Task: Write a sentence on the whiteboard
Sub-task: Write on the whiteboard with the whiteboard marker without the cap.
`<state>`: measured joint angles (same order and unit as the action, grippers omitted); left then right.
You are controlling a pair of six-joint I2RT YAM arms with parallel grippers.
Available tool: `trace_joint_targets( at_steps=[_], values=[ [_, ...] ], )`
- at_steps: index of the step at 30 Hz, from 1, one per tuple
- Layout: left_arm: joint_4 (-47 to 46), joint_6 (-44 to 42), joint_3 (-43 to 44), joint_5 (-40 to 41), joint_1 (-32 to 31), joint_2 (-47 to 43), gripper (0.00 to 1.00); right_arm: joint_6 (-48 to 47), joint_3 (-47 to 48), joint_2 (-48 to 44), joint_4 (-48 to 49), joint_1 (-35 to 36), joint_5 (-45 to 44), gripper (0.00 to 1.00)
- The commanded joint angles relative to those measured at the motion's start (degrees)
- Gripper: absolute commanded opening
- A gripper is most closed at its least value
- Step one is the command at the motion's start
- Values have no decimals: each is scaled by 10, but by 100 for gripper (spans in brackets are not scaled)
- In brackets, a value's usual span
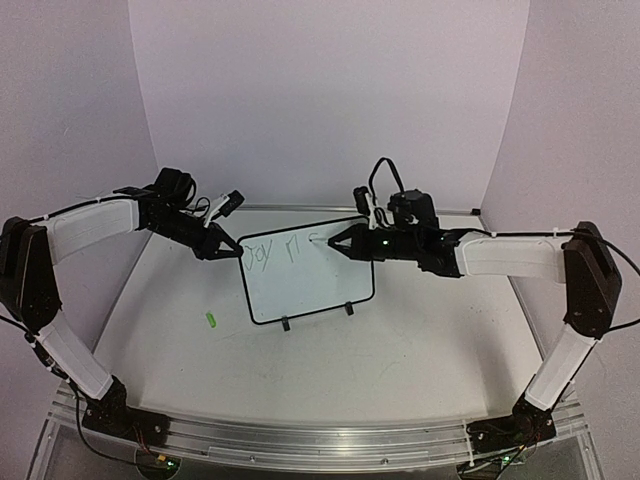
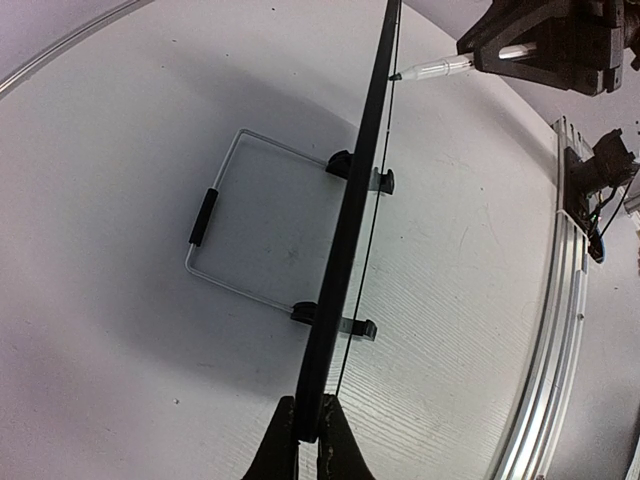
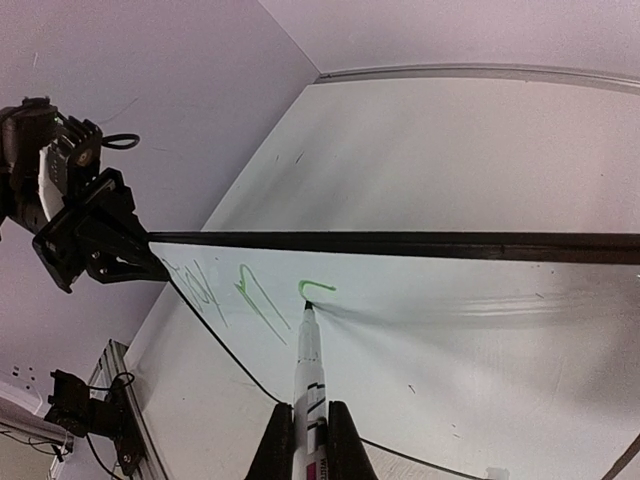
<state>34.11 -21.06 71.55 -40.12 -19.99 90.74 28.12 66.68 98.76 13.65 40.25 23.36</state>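
Three plain walls of a pale lilac tint close the scene: a back wall (image 1: 330,90), a left wall (image 1: 70,100) and a right wall (image 1: 590,110), which meet in soft vertical corners. Between them lies a white worktop (image 1: 420,340) with a fine wood-grain texture and a few small dark marks. A thin metal strip (image 1: 290,209) runs along its far edge, where it meets the back wall. Along the near edge runs a ribbed aluminium rail (image 1: 320,438). The light is even and diffuse, and the shadows on the worktop are soft and grey.
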Motion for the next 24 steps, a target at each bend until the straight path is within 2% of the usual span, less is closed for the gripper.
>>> trace_joint_targets(
  at_steps=[1, 9, 24],
  values=[
    [-2, -34, 3, 71, -2, 2, 0, 7, -20, -26, -4, -2, -62, 0],
    [-2, -34, 4, 70, -2, 1, 0, 9, -35, -42, -5, -2, -80, 0],
    [-1, -34, 4, 71, -3, -1, 0, 9, -36, -15, -29, 1, -48, 0]
  ],
)
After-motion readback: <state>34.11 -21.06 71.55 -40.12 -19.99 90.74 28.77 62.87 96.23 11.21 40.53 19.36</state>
